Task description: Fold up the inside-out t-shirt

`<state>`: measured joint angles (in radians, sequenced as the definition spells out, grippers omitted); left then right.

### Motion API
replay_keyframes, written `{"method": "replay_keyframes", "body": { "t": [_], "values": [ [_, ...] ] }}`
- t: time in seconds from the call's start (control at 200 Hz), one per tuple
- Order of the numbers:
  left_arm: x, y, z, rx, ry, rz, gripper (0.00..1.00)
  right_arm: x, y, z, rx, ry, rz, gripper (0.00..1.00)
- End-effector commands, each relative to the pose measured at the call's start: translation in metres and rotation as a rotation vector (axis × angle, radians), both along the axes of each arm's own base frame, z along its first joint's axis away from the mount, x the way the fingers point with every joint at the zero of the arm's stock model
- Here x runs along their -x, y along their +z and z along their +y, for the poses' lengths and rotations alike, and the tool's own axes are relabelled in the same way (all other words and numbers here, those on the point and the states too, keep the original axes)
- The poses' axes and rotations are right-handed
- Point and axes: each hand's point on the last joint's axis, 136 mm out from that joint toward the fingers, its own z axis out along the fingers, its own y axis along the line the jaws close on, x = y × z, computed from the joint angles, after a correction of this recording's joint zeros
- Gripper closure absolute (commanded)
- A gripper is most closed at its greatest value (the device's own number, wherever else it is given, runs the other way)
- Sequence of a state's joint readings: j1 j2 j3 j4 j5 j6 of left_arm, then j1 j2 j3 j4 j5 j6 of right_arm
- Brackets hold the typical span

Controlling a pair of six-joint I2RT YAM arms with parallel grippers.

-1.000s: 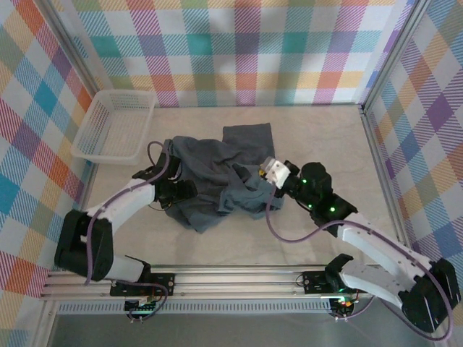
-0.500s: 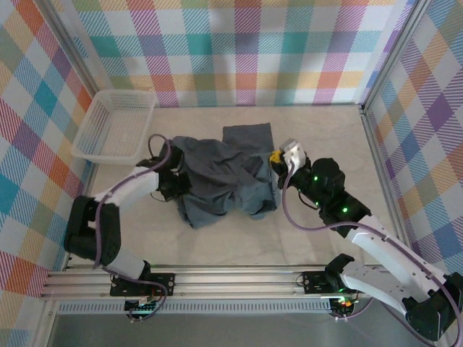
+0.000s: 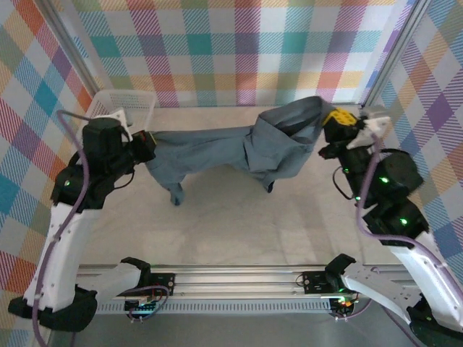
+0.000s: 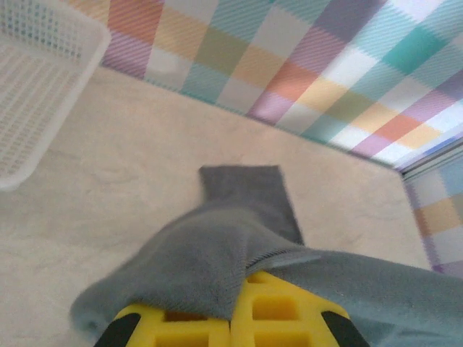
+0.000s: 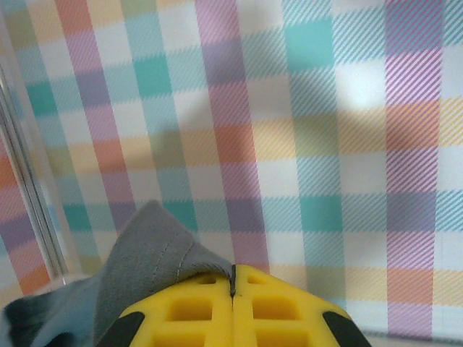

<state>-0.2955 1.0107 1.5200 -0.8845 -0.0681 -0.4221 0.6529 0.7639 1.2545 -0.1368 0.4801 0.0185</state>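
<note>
Since the left gripper (image 3: 147, 139) at 9 o'clock and the right gripper (image 3: 334, 121) at 2 o'clock are each clamped on only a thin pinch of cloth, I judge that pulling them further apart could slip an edge free and drop the plain slate blue-grey soft cloth t-shirt (image 3: 239, 148). It hangs above the beige table (image 3: 239, 224), stretched between them. Its long axis runs from 9 to 3 o'clock, with the bulk bunched toward the right end.

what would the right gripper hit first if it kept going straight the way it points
Beyond the t-shirt pinched in its fingers, the right gripper points at the checked wall. Nothing else shows in between, so the wall would likely come first; depth is unclear.
</note>
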Motion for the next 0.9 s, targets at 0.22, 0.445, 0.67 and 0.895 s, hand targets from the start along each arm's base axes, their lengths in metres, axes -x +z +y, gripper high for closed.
{"method": "replay_keyframes", "body": {
  "t": [0.22, 0.445, 0.67, 0.895],
  "values": [
    [-0.044, -0.047, -0.044, 0.129, -0.117, 0.136, 1.00, -0.054, -0.038, -0.022, 0.100, -0.261, 0.285, 1.00],
    [-0.088, -0.226, -0.077, 0.067, -0.143, 0.524, 0.76, -0.142, -0.253, -0.059, 0.169, -0.367, 0.952, 1.00],
    [-0.070, -0.273, -0.042, -0.139, -0.063, 0.630, 0.55, -0.134, -0.355, -0.057, 0.228, -0.353, 1.161, 1.00],
    [-0.051, -0.311, -0.095, 0.047, -0.264, 0.746, 0.68, -0.128, -0.359, -0.041, 0.175, -0.255, 1.163, 1.00]
  ]
}}
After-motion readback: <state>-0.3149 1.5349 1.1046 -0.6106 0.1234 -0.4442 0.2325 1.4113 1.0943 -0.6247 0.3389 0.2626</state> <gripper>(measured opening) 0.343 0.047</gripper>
